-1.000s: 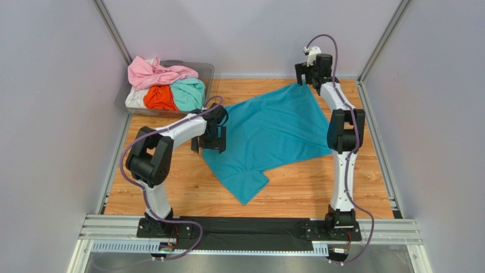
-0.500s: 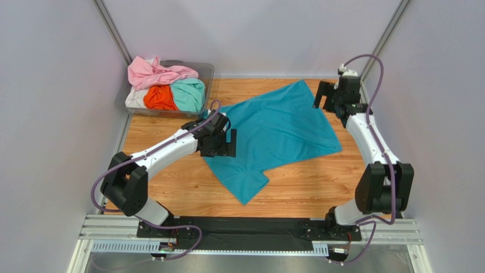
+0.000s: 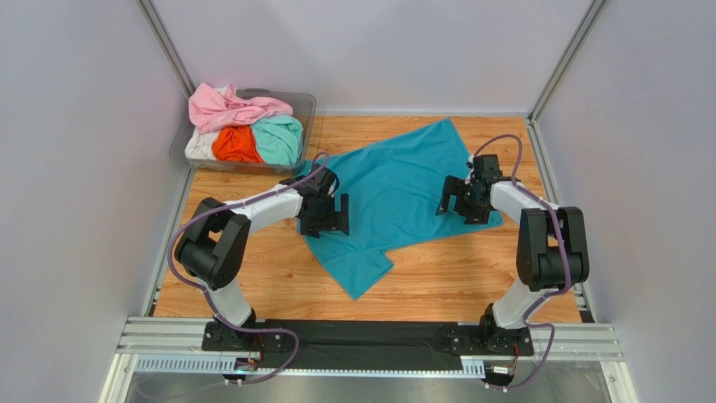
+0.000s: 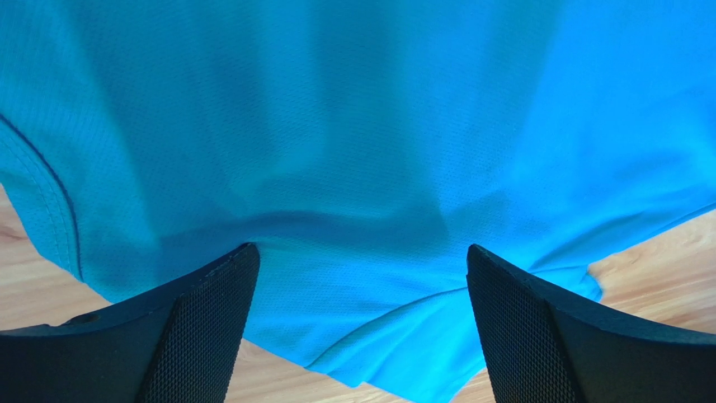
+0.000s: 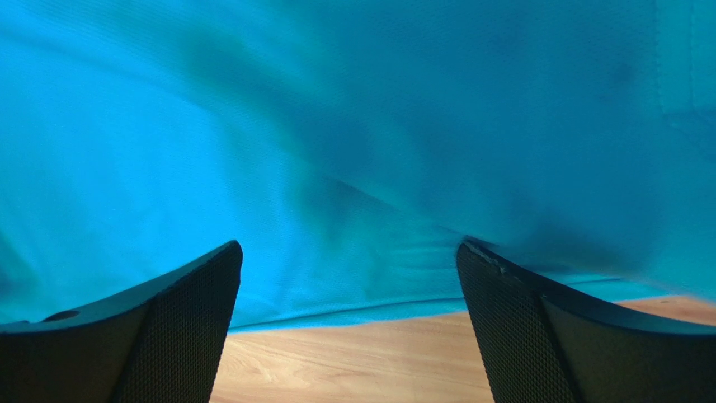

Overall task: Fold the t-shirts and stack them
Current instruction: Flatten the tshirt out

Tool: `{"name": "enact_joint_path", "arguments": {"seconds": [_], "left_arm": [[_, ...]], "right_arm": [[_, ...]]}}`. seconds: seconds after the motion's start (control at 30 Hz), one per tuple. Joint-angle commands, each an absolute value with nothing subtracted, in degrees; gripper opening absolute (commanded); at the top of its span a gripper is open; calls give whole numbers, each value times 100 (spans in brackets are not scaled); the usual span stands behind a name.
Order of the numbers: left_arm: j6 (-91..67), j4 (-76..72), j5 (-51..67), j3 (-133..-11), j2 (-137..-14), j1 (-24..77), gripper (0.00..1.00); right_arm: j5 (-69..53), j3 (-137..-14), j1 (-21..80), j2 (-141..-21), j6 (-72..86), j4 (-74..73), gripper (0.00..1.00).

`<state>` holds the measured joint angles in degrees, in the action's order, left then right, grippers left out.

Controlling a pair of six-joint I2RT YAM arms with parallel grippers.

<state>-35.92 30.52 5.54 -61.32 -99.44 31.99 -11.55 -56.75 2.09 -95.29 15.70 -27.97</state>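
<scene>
Left gripper (image 3: 326, 217), jaws apart, was poised at the left edge of the teal t-shirt (image 3: 403, 180); right gripper (image 3: 460, 200), likewise spread, at its right edge. Neither had closed on cloth. The shirt lay flat and folded once lengthwise on the wooden table (image 3: 437, 277). The pink t-shirt (image 3: 231, 107), orange t-shirt (image 3: 235, 144) and mint t-shirt (image 3: 279, 138) sat heaped in the clear tub (image 3: 304, 102). Progress appeared early: one fold, no stack.

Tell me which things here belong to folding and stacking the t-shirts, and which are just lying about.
Belongs to the job:
teal t-shirt, folded once
pink t-shirt, orange t-shirt, mint green t-shirt, white t-shirt, heaped together
left hand and right hand, both open over the teal one

Just lying about:
clear plastic tub
wooden table
</scene>
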Motion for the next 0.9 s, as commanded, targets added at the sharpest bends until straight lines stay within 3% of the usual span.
{"name": "enact_joint_path", "arguments": {"seconds": [0.0,0.33,0.53,0.63,0.87], "left_arm": [[-3472,2944,536,-6161,-10072,2726,100],[-3200,3085,255,-6152,-10055,2206,100],[-3155,3436,132,-6486,-9783,2083,100],[-3217,3533,298,-6320,-9239,2083,100],[-3963,4060,203,-5152,-7202,2713,100]], "right_arm": [[-1248,-5784,272,-9782,1723,-2760,100],[-713,-4317,1457,-8493,2397,-3234,100],[-344,-4420,1811,-7184,2742,-3558,100],[804,-4816,1811,-6752,2786,-3918,100],[1905,-4966,1653,-5731,3296,-4420,100]]}}
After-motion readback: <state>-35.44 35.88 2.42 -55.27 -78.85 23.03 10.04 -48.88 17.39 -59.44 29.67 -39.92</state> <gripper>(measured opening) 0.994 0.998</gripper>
